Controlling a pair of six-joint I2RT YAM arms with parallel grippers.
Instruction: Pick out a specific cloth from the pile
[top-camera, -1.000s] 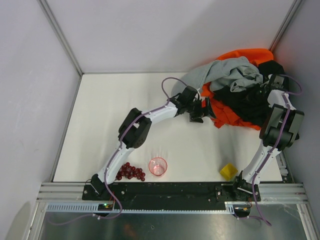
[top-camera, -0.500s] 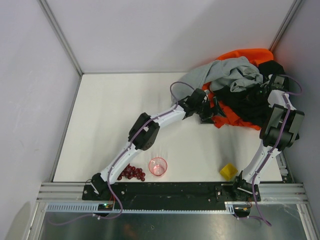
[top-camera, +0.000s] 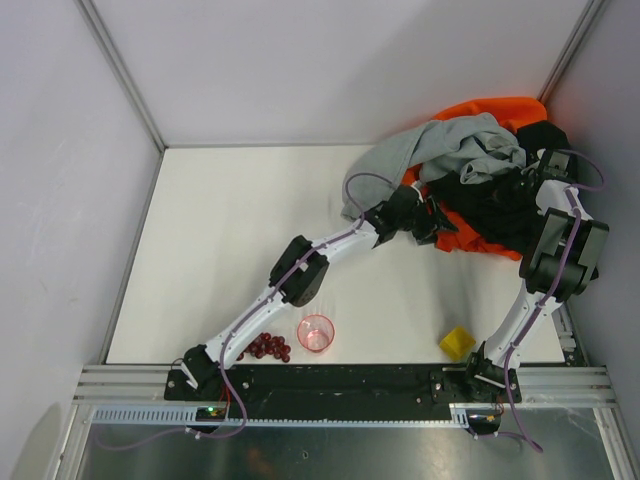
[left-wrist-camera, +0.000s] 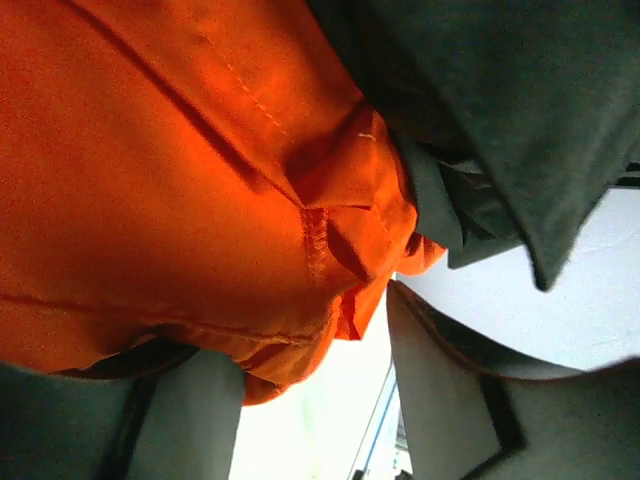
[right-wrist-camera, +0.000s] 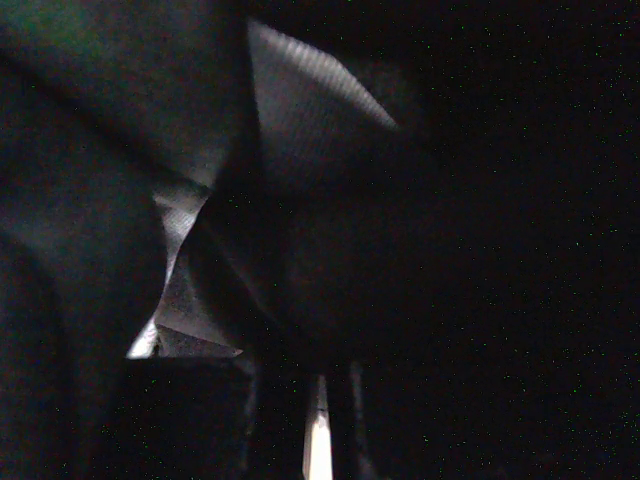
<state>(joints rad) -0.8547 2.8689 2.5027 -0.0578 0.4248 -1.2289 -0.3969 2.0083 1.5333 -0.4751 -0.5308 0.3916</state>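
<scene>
Red-orange cloth (left-wrist-camera: 180, 180) fills the left wrist view, its hem between the spread fingers (left-wrist-camera: 450, 400) of the left end effector (top-camera: 431, 218), unseen from above. Buried in the pile (top-camera: 465, 150), the right end effector (top-camera: 522, 182) has an unreadable grip. White surface (top-camera: 240, 230), pale walls (top-camera: 330, 70).

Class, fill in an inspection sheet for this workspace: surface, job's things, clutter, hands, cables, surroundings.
Surface: white table, no stains seen.
Job's things: the cloth lies at the near edge of the pile.
Clutter: pink cup, dark red berries, yellow block, all near the front edge.
Hands: left hand open at the cloth's hem; right hand buried in the pile, state unclear.
Cables: purple cables; one loops beside the pile.
Surroundings: grey walls; metal rail in front.
</scene>
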